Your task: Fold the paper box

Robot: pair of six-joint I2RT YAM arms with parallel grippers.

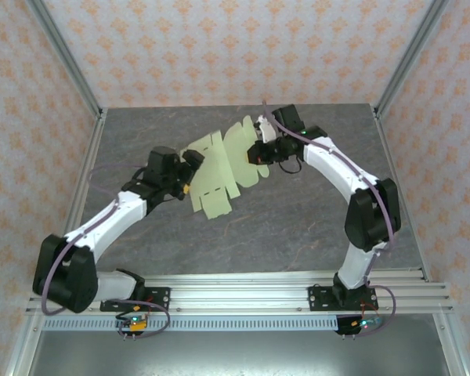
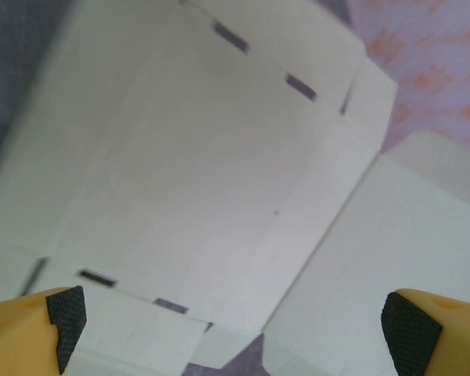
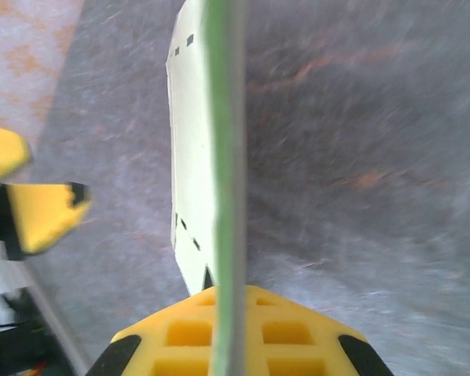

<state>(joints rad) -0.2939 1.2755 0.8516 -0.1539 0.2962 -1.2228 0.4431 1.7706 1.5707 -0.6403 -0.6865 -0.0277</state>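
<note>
Top view high behind bases (image 1: 133, 301), downward; 2 wrist views close on paper box (image 2: 219, 172).

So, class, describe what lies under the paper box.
The grey table lies under the paper box, a flat sheet pinched by the right gripper. From above, the sheet covers the patch directly below it.
</note>
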